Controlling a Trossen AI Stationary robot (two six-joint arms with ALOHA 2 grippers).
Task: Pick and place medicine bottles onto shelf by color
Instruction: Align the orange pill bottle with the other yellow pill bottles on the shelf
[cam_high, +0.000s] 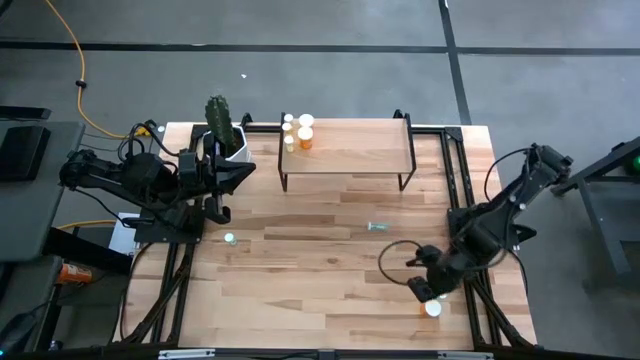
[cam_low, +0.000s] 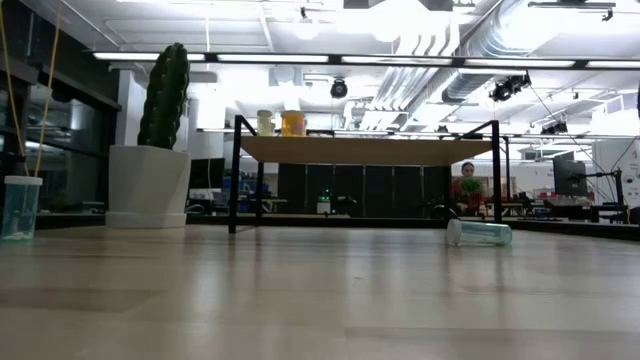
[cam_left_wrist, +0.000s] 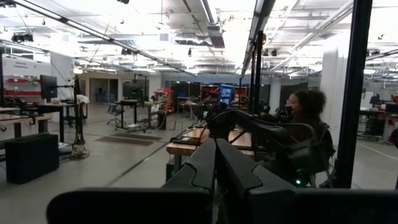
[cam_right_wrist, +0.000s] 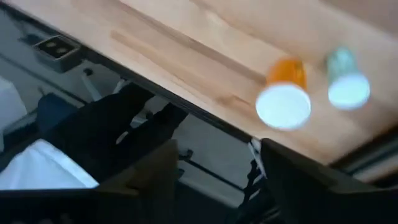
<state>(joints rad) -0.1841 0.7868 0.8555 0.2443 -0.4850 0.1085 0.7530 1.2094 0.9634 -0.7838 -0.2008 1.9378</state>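
The shelf (cam_high: 345, 150) stands at the table's far middle; it also shows in the low view (cam_low: 360, 150). On its left end stand an orange bottle (cam_high: 305, 137) and yellowish bottles (cam_high: 290, 126). A pale green bottle (cam_high: 230, 238) stands upright on the table at the left. Another pale green bottle (cam_high: 378, 227) lies on its side near the middle. An orange bottle (cam_right_wrist: 285, 93) and a pale green one (cam_right_wrist: 345, 81) stand near the table's near right corner. My right gripper (cam_high: 427, 283) is open just short of them, and nothing is between its fingers (cam_right_wrist: 149, 168). My left gripper (cam_high: 243, 172) is shut and empty, raised beside the cactus pot.
A cactus in a white pot (cam_high: 225, 135) stands at the far left, next to the shelf. Black frame rails (cam_high: 460, 180) run along the table's left and right sides. A person (cam_low: 466, 188) sits in the room beyond the table.
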